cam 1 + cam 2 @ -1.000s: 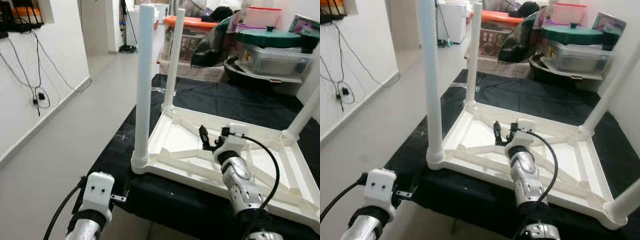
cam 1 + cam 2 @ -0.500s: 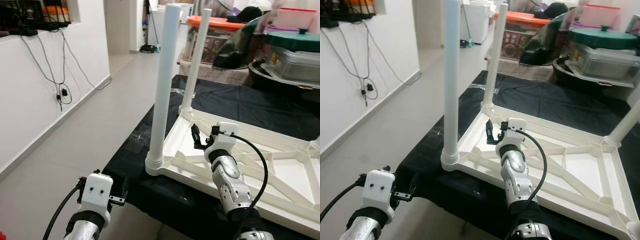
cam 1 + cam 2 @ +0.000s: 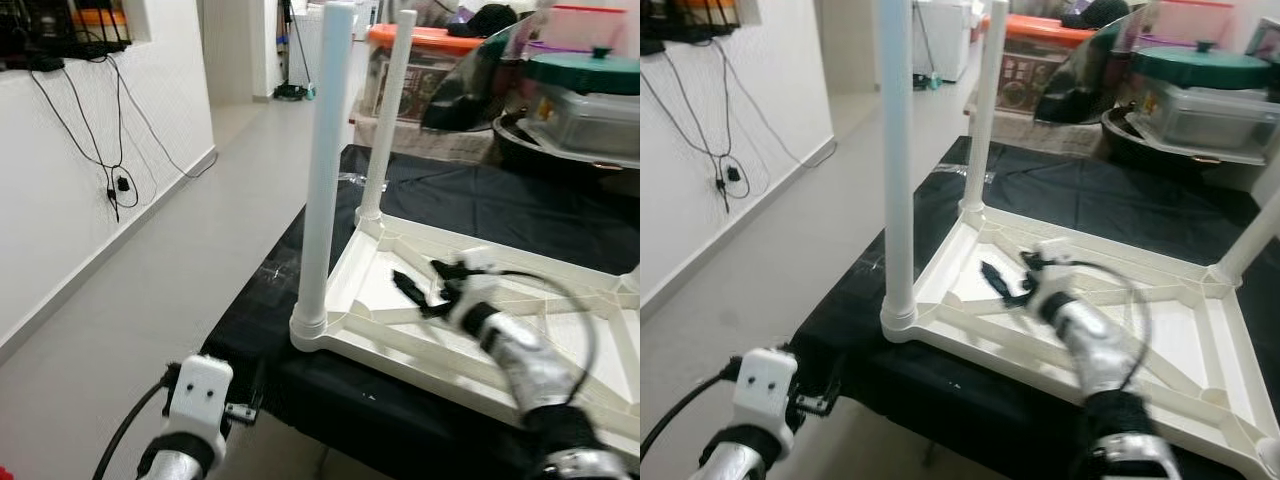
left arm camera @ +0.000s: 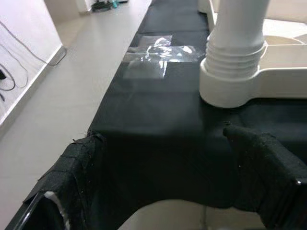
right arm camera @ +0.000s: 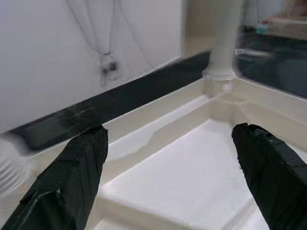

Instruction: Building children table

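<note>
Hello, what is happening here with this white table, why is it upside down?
The robot is assembling a white children's table, lying upside down on a black-covered surface with legs pointing up. Its right gripper hovers open over the ribbed underside. The left gripper, open, waits low near the closest corner leg.

The head cameras are looking forward and down at the upturned children table (image 3: 480,330); the left wrist camera is looking closely at its near-left corner, the right one across its underside toward the far-left corner.
</note>
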Controlling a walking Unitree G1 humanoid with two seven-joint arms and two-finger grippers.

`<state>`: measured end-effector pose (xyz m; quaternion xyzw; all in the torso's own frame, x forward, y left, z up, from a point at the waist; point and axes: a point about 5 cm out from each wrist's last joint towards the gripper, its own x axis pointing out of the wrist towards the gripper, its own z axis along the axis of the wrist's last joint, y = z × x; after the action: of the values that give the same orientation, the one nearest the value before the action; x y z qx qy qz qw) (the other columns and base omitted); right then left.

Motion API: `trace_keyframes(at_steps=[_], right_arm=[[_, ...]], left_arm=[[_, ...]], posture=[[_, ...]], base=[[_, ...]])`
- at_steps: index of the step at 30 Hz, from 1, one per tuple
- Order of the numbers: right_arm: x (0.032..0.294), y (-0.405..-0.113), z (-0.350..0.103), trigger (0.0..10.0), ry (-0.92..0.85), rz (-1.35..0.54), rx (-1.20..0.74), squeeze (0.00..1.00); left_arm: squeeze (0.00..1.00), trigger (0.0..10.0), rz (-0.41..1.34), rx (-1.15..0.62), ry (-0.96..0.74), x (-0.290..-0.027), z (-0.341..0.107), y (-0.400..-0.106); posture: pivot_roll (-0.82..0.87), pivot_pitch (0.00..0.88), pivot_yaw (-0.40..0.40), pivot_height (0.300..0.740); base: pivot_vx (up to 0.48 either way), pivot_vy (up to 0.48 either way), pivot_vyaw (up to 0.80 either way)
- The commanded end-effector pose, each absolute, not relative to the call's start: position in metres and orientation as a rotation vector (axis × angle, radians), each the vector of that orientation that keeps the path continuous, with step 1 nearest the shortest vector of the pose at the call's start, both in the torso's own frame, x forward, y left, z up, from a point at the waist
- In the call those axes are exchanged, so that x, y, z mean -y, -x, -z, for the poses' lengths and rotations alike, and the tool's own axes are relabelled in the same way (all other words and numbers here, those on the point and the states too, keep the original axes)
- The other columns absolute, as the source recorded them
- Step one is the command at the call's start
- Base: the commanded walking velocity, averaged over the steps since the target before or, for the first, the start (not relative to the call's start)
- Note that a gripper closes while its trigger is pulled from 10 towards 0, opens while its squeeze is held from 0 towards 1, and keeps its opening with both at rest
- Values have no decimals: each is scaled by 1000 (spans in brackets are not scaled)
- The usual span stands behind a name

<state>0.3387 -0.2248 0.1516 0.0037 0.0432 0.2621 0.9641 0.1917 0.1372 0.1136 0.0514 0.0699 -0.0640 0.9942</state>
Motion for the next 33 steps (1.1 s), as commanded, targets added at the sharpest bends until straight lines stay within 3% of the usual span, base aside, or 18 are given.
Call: trace_keyframes(at_steps=[1,3,4,5,10,13,22,33], right_arm=[[216,-329,-148,10000,9,-718,-139,0],[216,-329,-148,10000,9,-718,-139,0],[213,-316,-149,10000,7,-918,-173,0],[210,-313,-151,10000,-4,-979,-173,0],[201,-316,-158,10000,-26,-1027,-146,0],[169,-329,-171,10000,-74,-1112,-73,0],[148,-334,-176,10000,-97,-1182,-43,0],[95,-339,-181,10000,-178,-1258,9,0]], left_arm=[[0,10000,167,-150,-99,-132,-113,-189],[0,10000,167,-150,-99,-132,-113,-189],[0,10000,184,-153,-102,-130,-114,-186],[0,10000,188,-155,-101,-129,-114,-185],[0,10000,190,-157,-99,-129,-114,-184],[0,10000,204,-154,-106,-127,-116,-181],[0,10000,220,-149,-117,-125,-118,-179],[0,10000,237,-150,-125,-122,-118,-179]], posture=[[189,7,-89,740],[189,7,-89,740],[198,14,-94,740],[198,14,-94,740],[199,17,-97,740],[206,22,-100,740],[212,24,-106,740],[212,31,-105,740]], base=[[0,0,0],[0,0,0],[0,0,0],[0,0,0],[0,0,0],[0,0,0],[0,0,0],[0,0,0]])
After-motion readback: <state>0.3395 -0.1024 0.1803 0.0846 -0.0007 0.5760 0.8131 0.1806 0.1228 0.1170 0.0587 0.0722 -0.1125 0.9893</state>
